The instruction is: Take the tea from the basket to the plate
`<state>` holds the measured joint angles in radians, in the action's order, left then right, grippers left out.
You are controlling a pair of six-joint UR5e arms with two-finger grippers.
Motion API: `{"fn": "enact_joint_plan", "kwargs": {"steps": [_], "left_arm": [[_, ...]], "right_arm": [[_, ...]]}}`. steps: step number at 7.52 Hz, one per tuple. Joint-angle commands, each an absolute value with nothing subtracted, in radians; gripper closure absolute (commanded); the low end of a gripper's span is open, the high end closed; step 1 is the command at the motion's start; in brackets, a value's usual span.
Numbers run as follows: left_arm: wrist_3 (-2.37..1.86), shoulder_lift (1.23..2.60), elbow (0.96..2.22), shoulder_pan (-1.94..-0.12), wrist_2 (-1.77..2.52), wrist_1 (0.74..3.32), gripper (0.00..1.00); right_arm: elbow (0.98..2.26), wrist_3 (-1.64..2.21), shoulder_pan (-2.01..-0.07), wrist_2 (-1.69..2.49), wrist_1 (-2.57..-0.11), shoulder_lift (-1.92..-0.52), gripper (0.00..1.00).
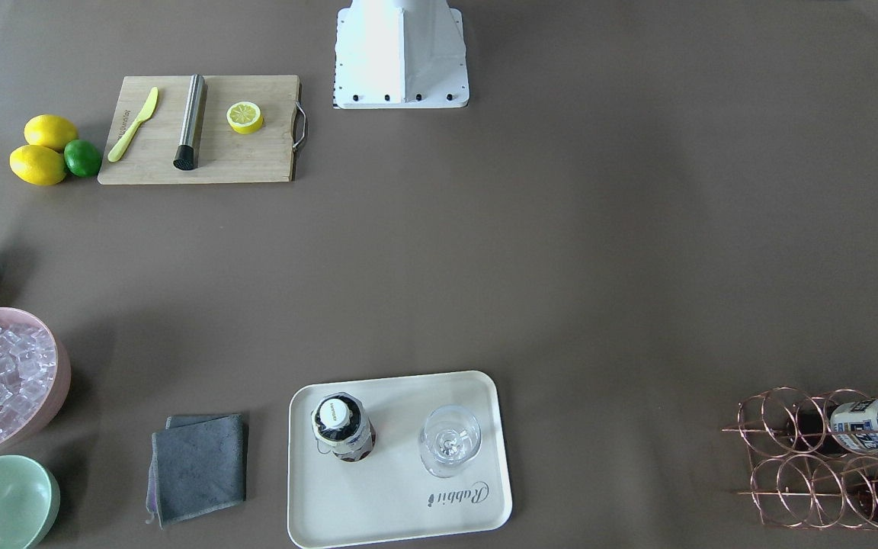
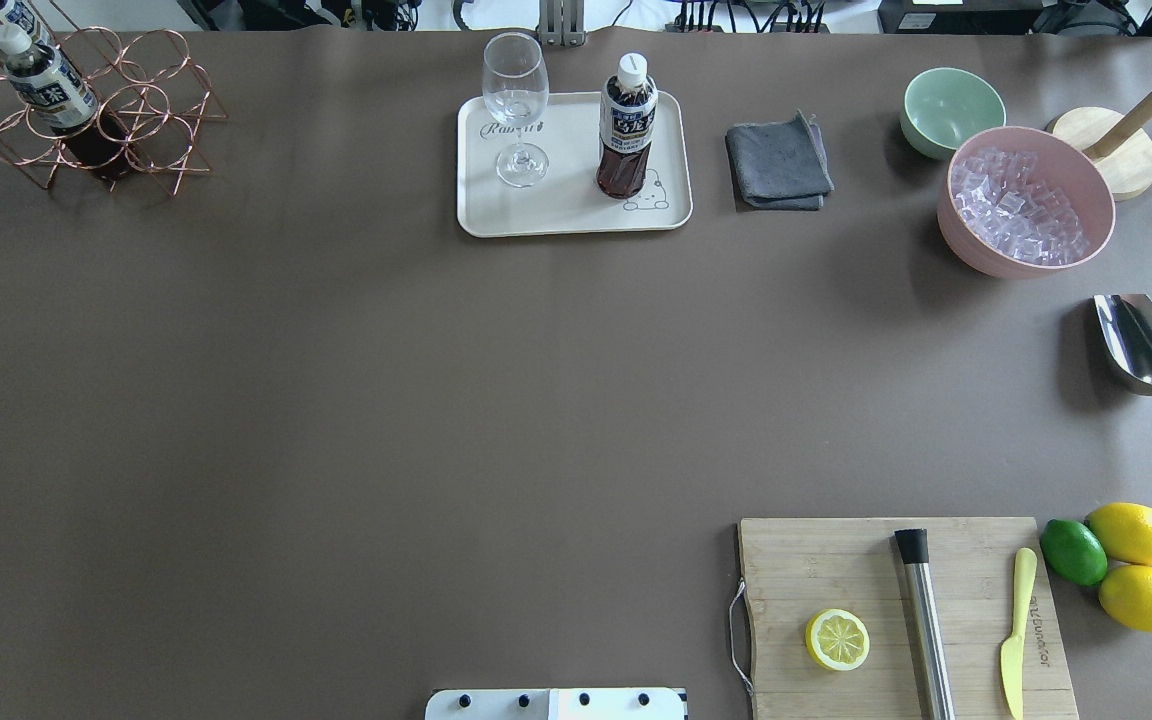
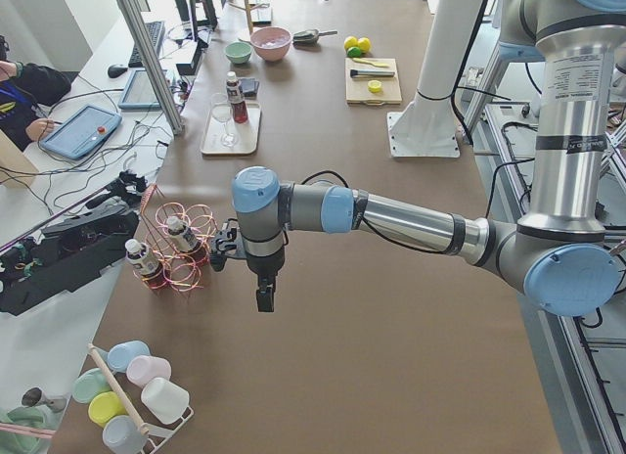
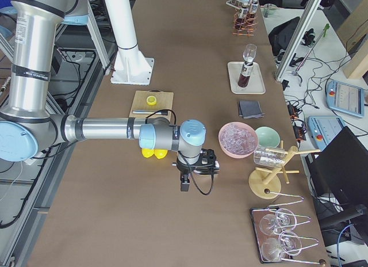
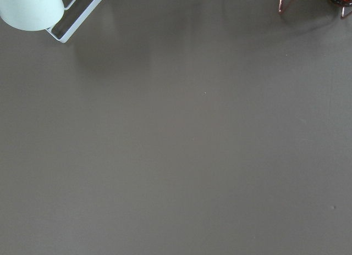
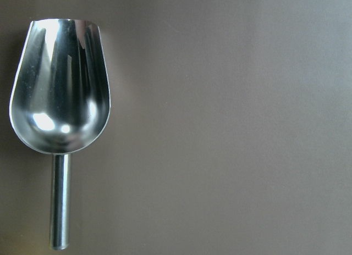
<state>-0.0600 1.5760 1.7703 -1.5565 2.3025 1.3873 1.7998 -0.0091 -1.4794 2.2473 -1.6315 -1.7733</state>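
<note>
One tea bottle point(image 2: 626, 125) stands upright on the cream plate point(image 2: 566, 215), next to a wine glass point(image 2: 516, 110); it also shows in the front-facing view point(image 1: 342, 427). Two more tea bottles point(image 2: 41, 85) sit in the copper wire basket point(image 2: 151, 110) at the far left corner. My left gripper point(image 3: 265, 295) hangs over bare table beside the basket point(image 3: 186, 268). My right gripper point(image 4: 184, 183) hangs above the steel scoop point(image 6: 58, 101). Both grippers show only in the side views, so I cannot tell whether they are open or shut.
A grey cloth point(image 2: 778, 163), a mint bowl point(image 2: 951, 108) and a pink bowl of ice point(image 2: 1026, 210) stand right of the plate. A cutting board point(image 2: 901, 610) with half a lemon, a knife and a steel rod lies near right, with lemons point(image 2: 1133, 533) and a lime beside it.
</note>
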Motion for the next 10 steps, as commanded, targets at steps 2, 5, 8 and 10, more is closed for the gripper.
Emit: {"fn": "enact_joint_plan", "kwargs": {"steps": [2,5,8,10], "left_arm": [[-0.063,1.565,1.756,-1.569,2.321,1.390,0.02],[-0.069,1.514,1.756,-1.589,2.321,1.391,0.02],[-0.069,1.503,1.752,-1.589,2.321,1.390,0.02],[-0.071,1.503,1.755,-1.589,2.321,1.388,0.02]], "right_arm": [[1.802,-0.009,-1.480,2.249,-1.632,-1.773,0.01],[1.799,-0.009,-1.480,2.247,-1.631,-1.773,0.01],[1.799,-0.009,-1.479,2.247,-1.631,-1.773,0.01],[1.799,-0.009,-1.479,2.247,-1.631,-1.773,0.01]]}}
